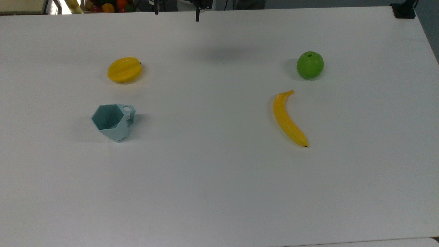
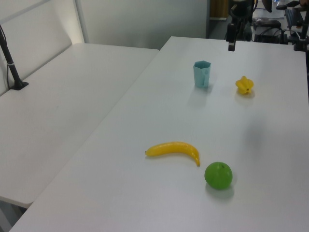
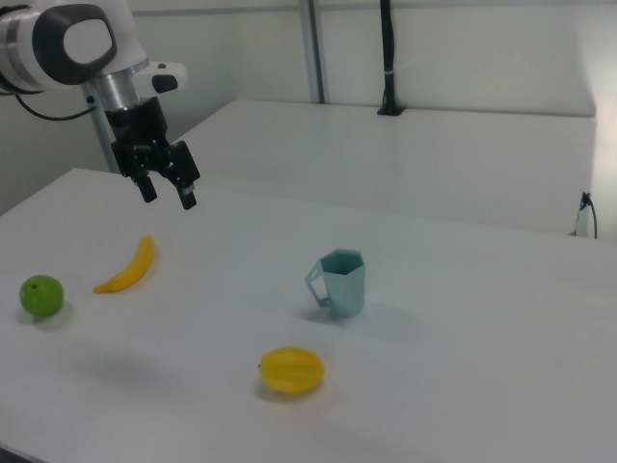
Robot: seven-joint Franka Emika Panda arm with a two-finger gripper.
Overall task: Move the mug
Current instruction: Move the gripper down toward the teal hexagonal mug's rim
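Mug (image 1: 114, 122) upright, handle hidden in left view, jaws (image 3: 169, 194) parted, cropped in top view

You've open table (image 1: 212, 164) all round the mug (image 1: 114, 121); nearest obstacle, starfruit (image 1: 124, 70), sits well apart.

White table (image 1: 219, 178) carries an upright mug (image 1: 114, 121), starfruit (image 1: 124, 70), banana (image 1: 288, 119) and green apple (image 1: 310, 65), all apart.
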